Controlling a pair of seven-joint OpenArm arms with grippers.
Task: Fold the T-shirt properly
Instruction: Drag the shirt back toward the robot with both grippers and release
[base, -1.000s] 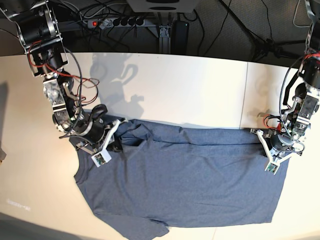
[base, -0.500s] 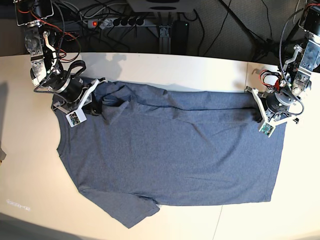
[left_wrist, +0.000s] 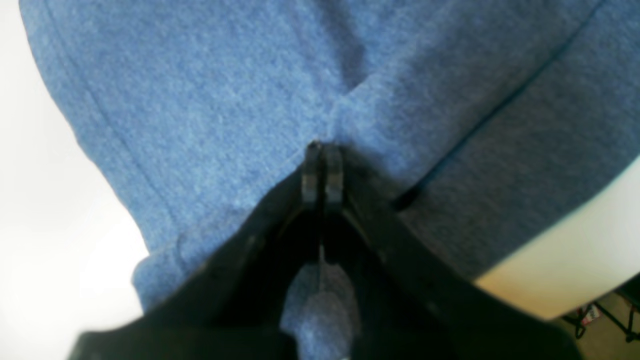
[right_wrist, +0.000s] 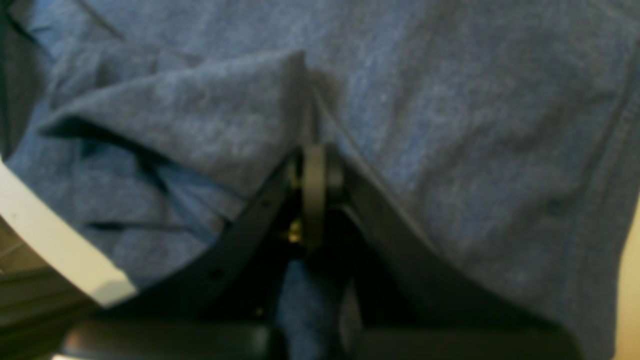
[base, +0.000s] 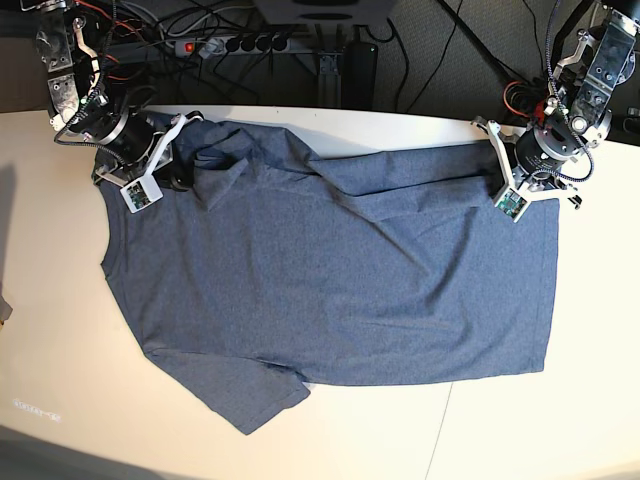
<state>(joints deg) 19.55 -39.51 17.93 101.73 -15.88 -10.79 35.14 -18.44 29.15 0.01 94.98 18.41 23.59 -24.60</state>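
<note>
The T-shirt (base: 330, 270) is lying spread across the middle of the pale bench (base: 60, 360), plain side up, with one sleeve pointing toward the lower left of the base frame and its far edge reaching the bench's upper rim. The left end effector (base: 503, 172), at the upper right of that frame, is pinching the shirt's corner; its wrist view is showing the jaws pressed together on a fold of blue fabric (left_wrist: 200, 100). The right end effector (base: 178, 172), at the upper left, is likewise clamping bunched cloth near the collar and shoulder, its jaws closed on a ridge of fabric (right_wrist: 200, 115).

The step in hand appears to be stretching and laying the shirt flat before any fold is made. Wrinkles are running diagonally between the two grips, and cloth is rumpling near the upper left. The next move likely calls for evening the tension, setting the edge down smoothly, then releasing.
</note>
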